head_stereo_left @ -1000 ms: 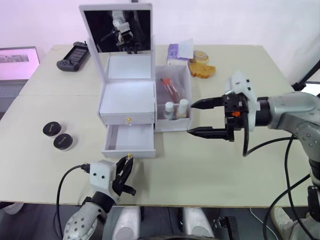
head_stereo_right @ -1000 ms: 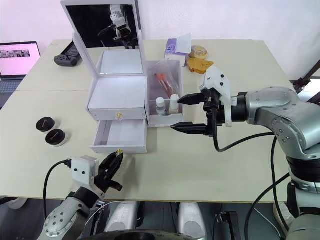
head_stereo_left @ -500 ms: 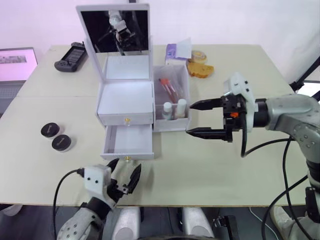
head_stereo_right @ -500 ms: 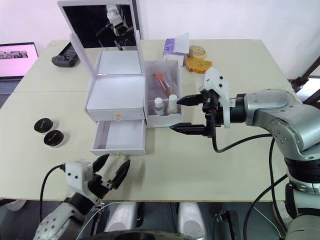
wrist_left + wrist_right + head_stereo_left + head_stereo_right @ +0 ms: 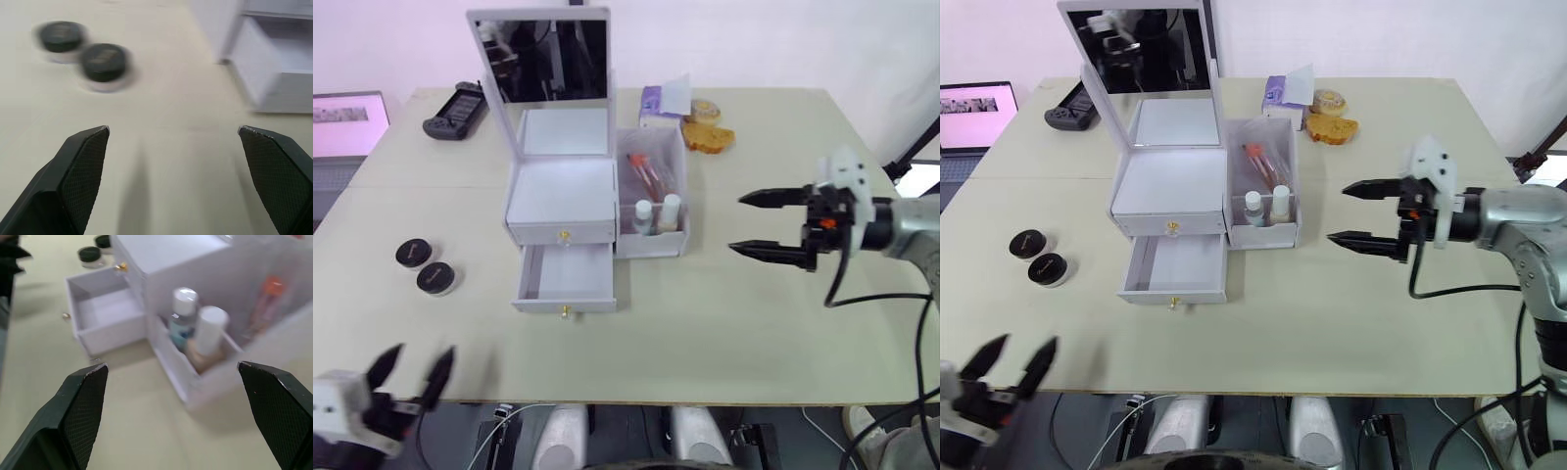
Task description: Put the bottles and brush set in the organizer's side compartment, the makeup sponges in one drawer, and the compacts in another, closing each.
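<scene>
Head views: white organizer (image 5: 563,211) near the middle of the table (image 5: 724,313), mirror lid up, lower drawer (image 5: 566,279) pulled out and empty, presumably waiting for items. Bottles (image 5: 656,213) and brush set (image 5: 646,174) already standing in the side compartment (image 5: 680,186). Two black compacts (image 5: 424,266) lying side by side near the left edge, well apart from the organizer. Makeup sponges (image 5: 708,129) near the far edge, beside a small purple packet (image 5: 656,101). Right gripper (image 5: 771,224) hovering over the right half, fingers spread, empty. Left gripper (image 5: 1007,367) off the near left corner, released, holding nothing. Game controller (image 5: 456,108) and laptop (image 5: 347,122) at far left.

Left wrist view: compacts ahead, open drawer alongside.

Right wrist view: bottles touching inside the compartment.
</scene>
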{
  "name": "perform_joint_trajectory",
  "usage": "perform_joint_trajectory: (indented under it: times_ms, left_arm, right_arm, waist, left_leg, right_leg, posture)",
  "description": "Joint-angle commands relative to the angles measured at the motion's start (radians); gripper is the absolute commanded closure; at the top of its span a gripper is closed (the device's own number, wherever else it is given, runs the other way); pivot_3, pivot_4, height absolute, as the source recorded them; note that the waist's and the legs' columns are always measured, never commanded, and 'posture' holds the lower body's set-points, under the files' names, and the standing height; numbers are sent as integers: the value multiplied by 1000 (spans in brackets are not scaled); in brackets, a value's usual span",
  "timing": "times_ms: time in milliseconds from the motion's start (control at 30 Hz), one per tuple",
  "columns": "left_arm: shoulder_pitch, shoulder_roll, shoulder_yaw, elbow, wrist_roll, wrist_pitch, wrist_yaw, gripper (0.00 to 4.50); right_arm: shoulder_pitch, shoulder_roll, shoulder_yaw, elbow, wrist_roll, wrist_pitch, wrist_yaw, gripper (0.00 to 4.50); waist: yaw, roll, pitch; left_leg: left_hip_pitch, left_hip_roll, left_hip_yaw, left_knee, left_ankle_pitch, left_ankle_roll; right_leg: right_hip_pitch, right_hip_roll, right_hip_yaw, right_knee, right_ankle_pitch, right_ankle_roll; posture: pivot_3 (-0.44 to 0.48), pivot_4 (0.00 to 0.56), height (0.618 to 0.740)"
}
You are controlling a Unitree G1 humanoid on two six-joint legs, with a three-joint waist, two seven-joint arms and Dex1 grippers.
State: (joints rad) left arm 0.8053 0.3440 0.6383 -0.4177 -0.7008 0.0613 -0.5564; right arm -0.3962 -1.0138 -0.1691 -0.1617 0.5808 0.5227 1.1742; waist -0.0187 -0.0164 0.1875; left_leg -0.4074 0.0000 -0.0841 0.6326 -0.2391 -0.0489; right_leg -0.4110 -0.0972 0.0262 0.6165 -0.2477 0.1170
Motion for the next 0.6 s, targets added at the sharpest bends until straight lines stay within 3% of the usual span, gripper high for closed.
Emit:
perform_joint_trajectory:
  times_ms: [33, 133, 333, 500, 600]
  left_arm:
    - [-4, 23, 92, 75, -18, -49, -69, 69]
    - [-41, 61, 164, 174, -27, -69, -99, 69]
    - [-181, 250, 291, 453, -13, -88, -189, 69]
    - [-292, 404, 318, 652, 18, -121, -294, 69]
    - [-333, 446, 320, 708, 30, -126, -338, 69]
  right_arm:
    - [0, -5, -55, 64, -61, -118, -4, 0]
    - [31, 7, -88, 108, -80, -170, -15, 0]
    - [91, 63, -163, 343, -116, -291, -57, 0]
    - [133, 86, -189, 425, -146, -381, -68, 0]
    - [146, 88, -199, 444, -149, -404, -71, 0]
  waist:
    - [-5, 0, 0]
    - [1, 0, 0]
    - [7, -1, -1]
    - [-1, 2, -2]
    - [-7, 2, -2]
  left_leg:
    - [0, 0, 1, 0, 0, 0]
    - [1, 0, 1, 0, 0, 0]
    - [2, 0, 0, 1, 0, 0]
    - [3, 0, 0, -1, 0, 0]
    - [5, 0, 0, -2, 0, 0]
  right_leg:
    - [0, 0, 1, 0, 0, 0]
    - [0, 0, 1, 0, 0, 0]
    - [2, 0, 0, 2, 0, 0]
    - [2, 0, 0, 3, 0, 0]
    - [2, 0, 0, 4, 0, 0]
  posture:
    - [0, 150, 740]
    - [0, 150, 740]
    - [0, 150, 740]
    - [0, 150, 740]
    - [0, 150, 740]
